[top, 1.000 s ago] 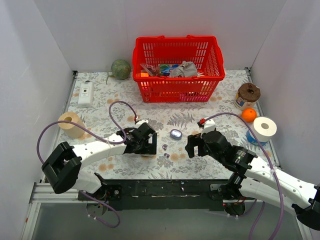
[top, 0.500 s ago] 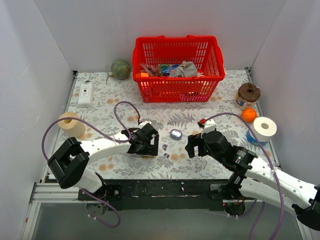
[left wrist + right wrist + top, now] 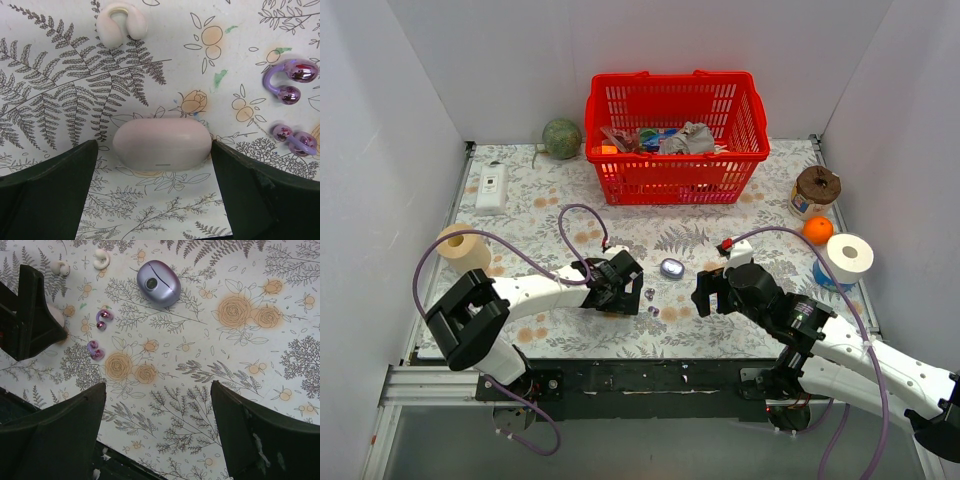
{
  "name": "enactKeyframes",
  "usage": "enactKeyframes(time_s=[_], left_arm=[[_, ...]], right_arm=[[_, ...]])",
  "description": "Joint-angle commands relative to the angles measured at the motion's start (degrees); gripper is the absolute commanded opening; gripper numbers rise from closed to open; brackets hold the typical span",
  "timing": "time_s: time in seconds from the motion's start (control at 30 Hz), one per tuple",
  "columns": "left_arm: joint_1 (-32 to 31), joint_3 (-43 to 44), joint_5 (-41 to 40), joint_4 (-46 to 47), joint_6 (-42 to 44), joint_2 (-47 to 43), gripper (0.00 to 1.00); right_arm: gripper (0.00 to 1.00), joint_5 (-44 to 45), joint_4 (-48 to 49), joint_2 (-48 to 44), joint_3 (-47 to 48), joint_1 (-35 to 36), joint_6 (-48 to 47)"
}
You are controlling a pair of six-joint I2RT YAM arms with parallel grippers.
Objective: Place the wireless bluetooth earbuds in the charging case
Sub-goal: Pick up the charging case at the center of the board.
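Views were compared: the charging case [image 3: 159, 282], one in number, was seen upper centre in the right wrist view but not in the left wrist view. Its long axis was noted running upper left to lower right. Two wireless bluetooth earbuds [image 3: 103, 318] were counted lower left of it, not touching it. One white case [image 3: 161, 135] was seen whole only in the left wrist view, between the spread left gripper [image 3: 154, 150]. The right gripper [image 3: 157, 390] was found spread, with nothing held.
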Motion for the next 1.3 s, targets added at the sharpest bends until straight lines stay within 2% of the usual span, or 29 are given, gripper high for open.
enactKeyframes(time_s=[0.0,0.23,0.57,0.97,1.2,1.27], left_arm=[[-0.27,1.07,-1.32,0.65,0.70,0.82,0.98],[-0.27,-0.16,-2.02,0.57,-0.52,0.99,0.89],[-1.49,-2.18,-4.48,1.18,-4.31,1.17,0.83],[-3.34,-1.48,-8.44,-1.01,-7.30,4.33,0.87],[-3.96,-1.30,-9.85,-2.25,-6.86,5.12,0.80],[-4.05,-0.95,-10.02,-2.86,-6.51,5.30,0.75]], right_arm=[[0.93,0.60,-0.38,-0.59,0.16,0.08,0.79],[0.92,0.60,-0.73,-0.76,-0.02,0.08,1.31],[0.91,0.60,-1.52,-1.81,-0.28,0.08,1.58],[0.91,0.25,-1.87,-2.52,-0.98,0.08,2.19],[0.91,-0.01,-1.96,-2.87,-1.07,0.08,2.19],[0.92,-0.01,-1.96,-2.79,-1.16,0.08,2.19]])
